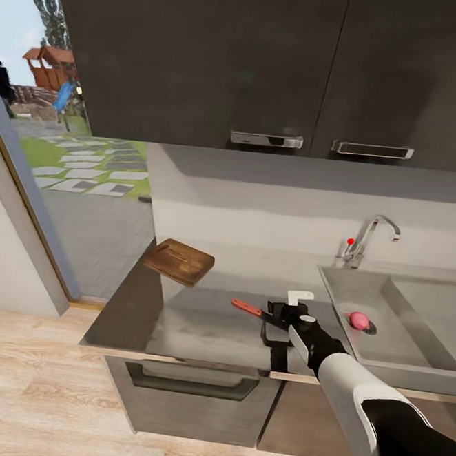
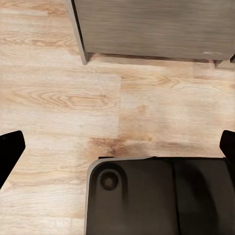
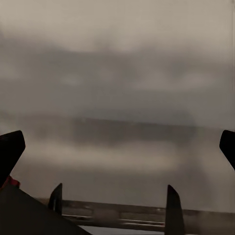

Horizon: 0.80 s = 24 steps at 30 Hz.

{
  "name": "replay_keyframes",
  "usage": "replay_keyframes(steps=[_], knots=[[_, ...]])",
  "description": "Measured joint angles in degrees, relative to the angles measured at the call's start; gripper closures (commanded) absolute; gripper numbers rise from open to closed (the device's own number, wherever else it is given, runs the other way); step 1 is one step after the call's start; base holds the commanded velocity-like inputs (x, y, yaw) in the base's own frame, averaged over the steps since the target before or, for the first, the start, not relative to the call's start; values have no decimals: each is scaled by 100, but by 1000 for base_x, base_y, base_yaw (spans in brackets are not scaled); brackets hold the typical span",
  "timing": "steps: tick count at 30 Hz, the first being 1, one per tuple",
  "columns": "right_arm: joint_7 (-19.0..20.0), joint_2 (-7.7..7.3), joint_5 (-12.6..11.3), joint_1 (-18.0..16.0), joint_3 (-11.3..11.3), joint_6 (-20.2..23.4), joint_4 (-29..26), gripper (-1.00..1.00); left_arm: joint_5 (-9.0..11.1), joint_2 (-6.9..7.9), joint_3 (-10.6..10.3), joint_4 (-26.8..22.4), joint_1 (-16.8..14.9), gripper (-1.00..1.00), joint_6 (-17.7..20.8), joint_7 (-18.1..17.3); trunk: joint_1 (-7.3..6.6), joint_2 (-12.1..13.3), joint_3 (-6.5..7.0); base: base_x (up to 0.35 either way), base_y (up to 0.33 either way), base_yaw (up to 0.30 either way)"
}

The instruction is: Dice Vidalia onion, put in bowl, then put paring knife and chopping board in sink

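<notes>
The paring knife (image 1: pixel 249 307) lies on the grey countertop (image 1: pixel 192 322), orange-red handle to the left and blade running under my right gripper (image 1: pixel 280 315). That gripper hovers over the blade end, its jaws wide apart with nothing between them; in the right wrist view a bit of red handle (image 3: pixel 10 182) shows beside one fingertip (image 3: pixel 11 147). No bowl shows. The chopping board (image 1: pixel 179 261) sits at the counter's far left corner. The pinkish Vidalia onion (image 1: pixel 357 319) rests in the sink (image 1: pixel 409 368). My left gripper (image 2: pixel 117 147) hangs open over the floor.
A chrome tap (image 1: pixel 374 235) with a red knob stands behind the sink. Dark wall cabinets (image 1: pixel 270 66) hang above the counter. A glass door at the left (image 1: pixel 74 173) looks onto a garden. Below are a wooden floor (image 2: pixel 73 98) and my dark base (image 2: pixel 156 196).
</notes>
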Motion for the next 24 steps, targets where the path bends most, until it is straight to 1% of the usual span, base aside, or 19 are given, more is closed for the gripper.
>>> replay_keyframes(steps=[7, 10, 18, 24], knots=[[0, -9, 0, 0, 0, -15, -1, -100, -5, 0, -1, 27, 0, -100, -6, 0, 0, 0, 0, -1, -21, 0], [0, -9, 0, 0, 0, -29, -1, -100, -2, 0, -2, 34, 0, -100, -8, 0, 1, 1, 0, -86, -3, 0], [0, -2, 0, 0, 0, -31, -1, -100, 0, 0, 1, 35, 0, -100, -9, 0, 3, 1, 0, -267, 0, 0], [0, 6, 0, 0, -1, -31, -1, -100, 0, 0, 2, 35, 0, -100, -1, 0, 2, 0, 0, -175, 11, 0]])
